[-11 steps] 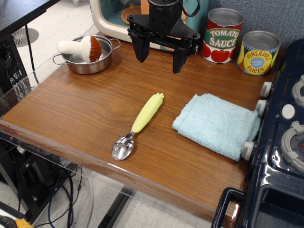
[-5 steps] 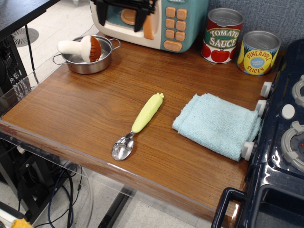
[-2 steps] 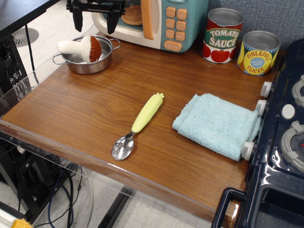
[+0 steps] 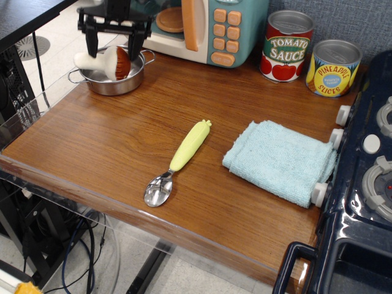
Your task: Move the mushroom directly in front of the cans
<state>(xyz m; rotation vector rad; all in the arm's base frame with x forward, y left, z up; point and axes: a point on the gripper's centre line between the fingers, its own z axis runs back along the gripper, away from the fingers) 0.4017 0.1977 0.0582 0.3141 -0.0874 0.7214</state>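
The mushroom lies on its side in a shiny steel pot at the table's back left, white stem to the left and reddish-brown cap to the right. My gripper is open and hangs right over the pot, with one finger on each side of the mushroom; I cannot tell if it touches it. The cans stand at the back right: the red-and-white tomato sauce can and the yellow-and-blue pineapple slices can.
A toy microwave stands at the back between the pot and the cans. A spoon with a yellow corn-shaped handle lies mid-table. A folded light-blue cloth lies in front of the cans. A dark toy stove borders the right edge.
My gripper has moved from the table's back middle to the left and down, and now hangs over the pot around the mushroom. Nothing else has moved.
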